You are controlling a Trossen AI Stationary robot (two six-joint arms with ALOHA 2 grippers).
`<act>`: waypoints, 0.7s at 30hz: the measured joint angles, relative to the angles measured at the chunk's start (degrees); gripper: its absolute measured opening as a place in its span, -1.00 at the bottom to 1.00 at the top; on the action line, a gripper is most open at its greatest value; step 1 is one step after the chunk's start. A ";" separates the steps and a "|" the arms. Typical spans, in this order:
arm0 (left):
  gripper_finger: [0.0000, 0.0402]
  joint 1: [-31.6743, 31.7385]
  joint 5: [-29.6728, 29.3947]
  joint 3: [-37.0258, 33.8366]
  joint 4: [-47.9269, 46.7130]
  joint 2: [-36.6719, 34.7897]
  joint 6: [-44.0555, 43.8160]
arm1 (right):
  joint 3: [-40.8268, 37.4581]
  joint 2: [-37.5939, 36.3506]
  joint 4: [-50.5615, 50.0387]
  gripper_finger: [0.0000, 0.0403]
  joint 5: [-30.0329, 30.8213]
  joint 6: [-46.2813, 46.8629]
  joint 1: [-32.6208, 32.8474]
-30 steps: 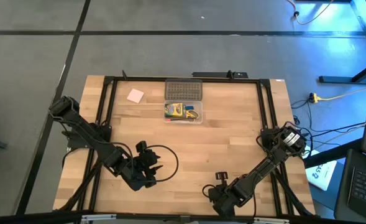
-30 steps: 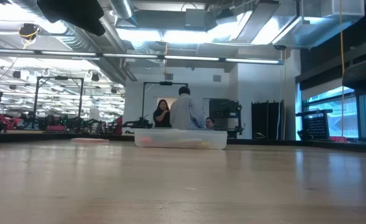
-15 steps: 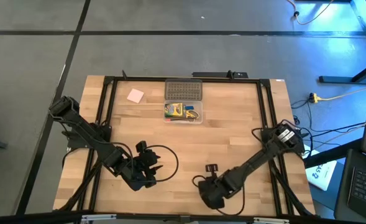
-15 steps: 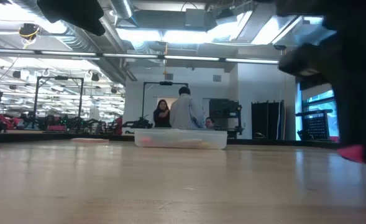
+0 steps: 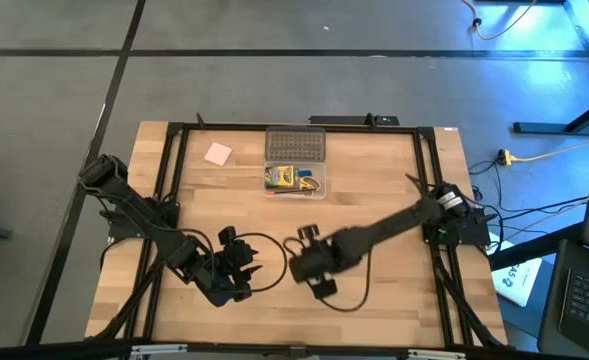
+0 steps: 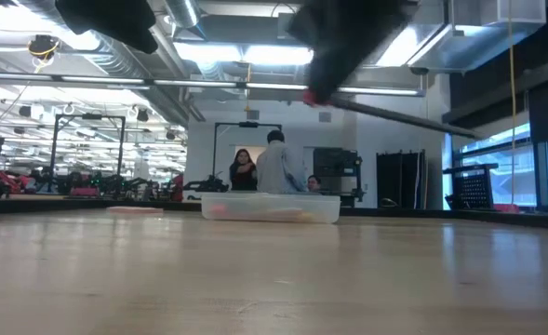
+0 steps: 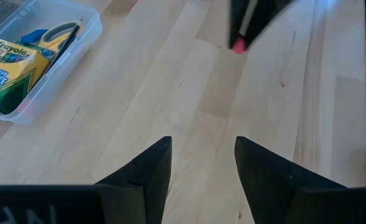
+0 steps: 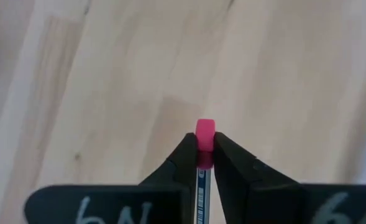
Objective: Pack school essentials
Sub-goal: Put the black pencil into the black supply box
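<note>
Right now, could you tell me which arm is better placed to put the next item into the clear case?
The right: its gripper is shut on a pencil with a pink eraser, over mid-table facing the case. The left gripper is open and empty.

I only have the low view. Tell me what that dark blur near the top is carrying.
Observer: The right gripper is shut on a pencil with a pink eraser end sticking out past the fingertips.
Operator: Say where that arm is over the table.
Observer: In the high view it reaches across to mid-table, its gripper short of the clear case.
Operator: Report what's already in the case.
Observer: The left wrist view shows a crayon box and yellow-handled scissors inside.
Operator: And the left arm.
Observer: The left gripper waits raised on the near-left side, fingers open, holding nothing.
</note>
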 joint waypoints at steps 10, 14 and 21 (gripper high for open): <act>-0.16 0.05 -2.93 0.00 -2.14 0.00 0.02 | 4.63 -0.11 0.09 -0.78 -3.82 -12.51 -12.70; -0.16 0.48 -6.64 0.00 -5.09 0.00 -0.09 | 5.20 -0.11 4.49 -0.78 -10.68 -15.95 -18.78; -0.16 1.93 -10.50 0.00 -9.20 0.00 -0.14 | 4.97 0.07 11.28 -0.78 -14.96 -23.13 -26.54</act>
